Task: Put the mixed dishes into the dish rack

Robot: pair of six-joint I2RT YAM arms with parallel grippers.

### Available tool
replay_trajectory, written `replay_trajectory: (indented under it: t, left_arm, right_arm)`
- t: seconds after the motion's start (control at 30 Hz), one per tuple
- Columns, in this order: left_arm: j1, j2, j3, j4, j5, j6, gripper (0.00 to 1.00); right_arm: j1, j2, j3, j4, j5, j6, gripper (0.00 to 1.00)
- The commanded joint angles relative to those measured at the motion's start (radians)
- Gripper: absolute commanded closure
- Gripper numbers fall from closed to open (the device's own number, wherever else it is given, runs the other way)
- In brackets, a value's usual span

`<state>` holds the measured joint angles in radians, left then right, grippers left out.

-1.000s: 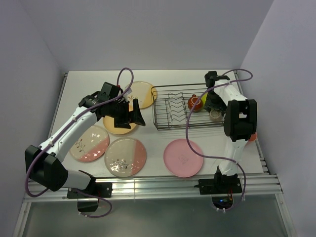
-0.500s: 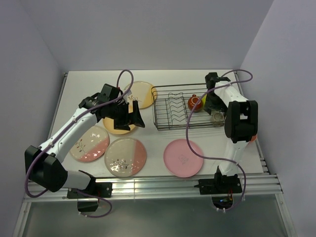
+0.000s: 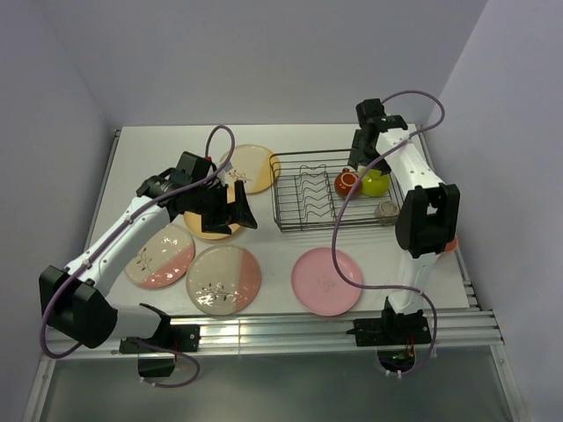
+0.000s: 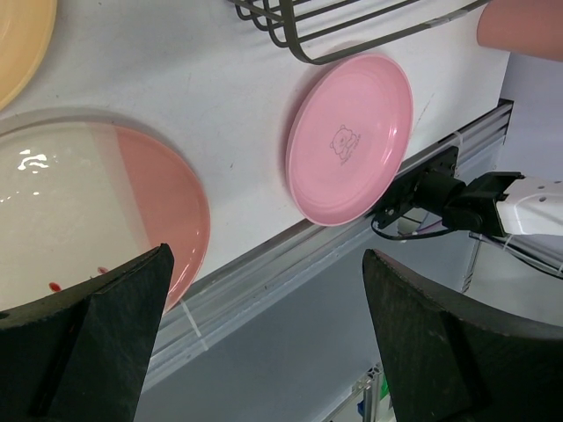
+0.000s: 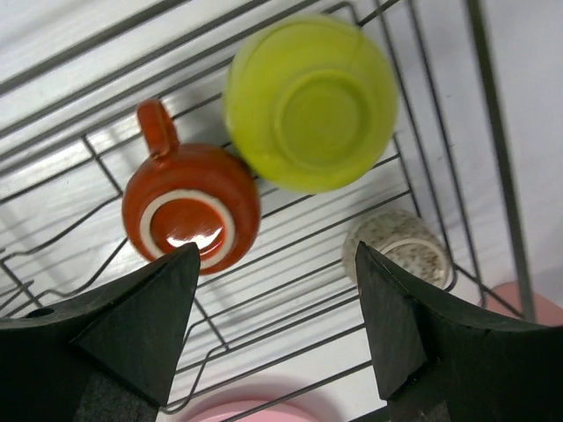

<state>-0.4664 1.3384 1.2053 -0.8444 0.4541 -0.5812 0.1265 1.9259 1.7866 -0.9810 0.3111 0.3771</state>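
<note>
The left gripper [image 4: 266, 264], wide, should rim-pinch the yellow-orange plate [image 3: 201, 230], 9 o'clock from the dish rack [image 3: 303, 227]; right gripper [image 5: 274, 264] wide, empty.

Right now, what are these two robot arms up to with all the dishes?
They are loading dishes into a wire dish rack. A dark red mug, a lime-yellow bowl and a small speckled cup already sit in its right end, apparently upside down. The right gripper hovers open above them, holding nothing. The left gripper hangs open and empty over the plates on the left. Five plates, including the pink plate, lie flat on the table outside the rack.
</note>
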Motion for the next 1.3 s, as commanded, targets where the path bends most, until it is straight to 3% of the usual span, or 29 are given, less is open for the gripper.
replay_trajectory:
  t: [0.0,0.27,0.53,0.87,1.27]
  left_arm:
    - [-0.003,-0.050,-0.001,0.001,-0.008,-0.002,0.04]
    - [-0.003,-0.065,-0.044,0.028,-0.008,-0.014,0.04]
    - [-0.002,-0.027,-0.052,0.070,0.024,-0.022,0.05]
    - [-0.003,-0.027,-0.055,0.054,0.046,-0.003,0.04]
    - [-0.003,-0.053,-0.072,0.039,0.031,0.017,0.04]
  right_arm:
    - [0.022,0.015,0.027,-0.015,-0.012,0.035,0.21]
    - [-0.008,-0.263,-0.162,-0.119,0.181,0.160,0.21]
    - [-0.057,-0.585,-0.509,-0.194,0.172,0.348,0.21]
    - [-0.169,-0.630,-0.668,-0.121,0.246,0.315,0.21]
    - [-0.226,-0.588,-0.567,-0.113,0.301,0.252,0.21]
